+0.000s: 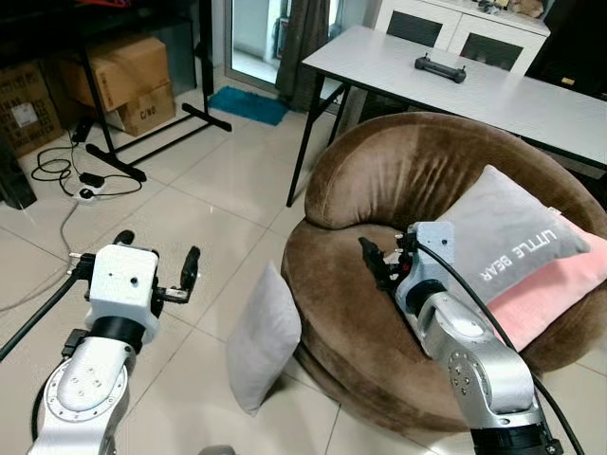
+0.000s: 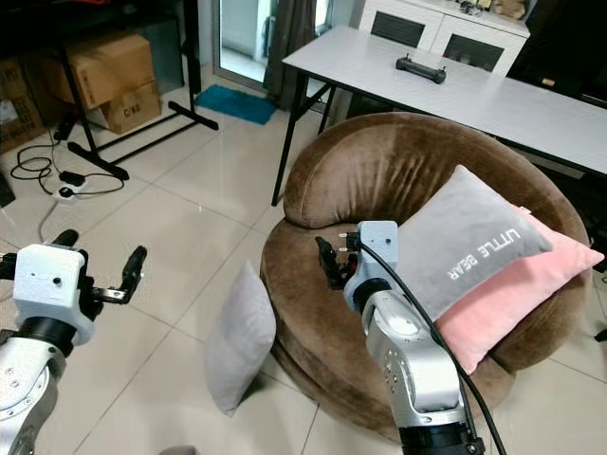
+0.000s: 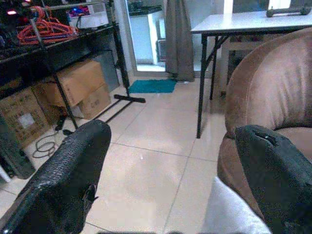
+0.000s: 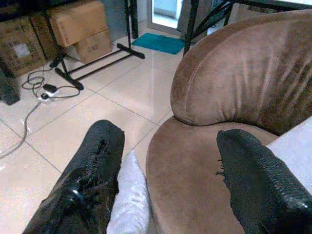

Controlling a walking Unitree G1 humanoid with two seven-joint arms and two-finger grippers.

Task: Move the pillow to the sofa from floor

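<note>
A: One grey pillow [image 1: 263,338] stands on edge on the tiled floor [image 1: 204,204], leaning against the front of the round brown sofa [image 1: 398,180].

B: Sofa contents?

A: Two cushions rest on the seat: a grey cushion [image 1: 507,237] printed "LITTLE BEAR", lying on top of a pink cushion [image 1: 560,284].

B: Claw positions?

A: Left claw [image 1: 156,268] hangs above the floor, to the left of the pillow, fingers spread, gripping nothing. Right claw [image 1: 379,263] hangs over the sofa seat, fingers parted, likewise empty.

B: Surroundings?

A: White counter [image 1: 474,85] behind the sofa carries a dark controller [image 1: 440,67]. Cardboard boxes [image 1: 133,81] and a power strip [image 1: 87,192] lie far left.
</note>
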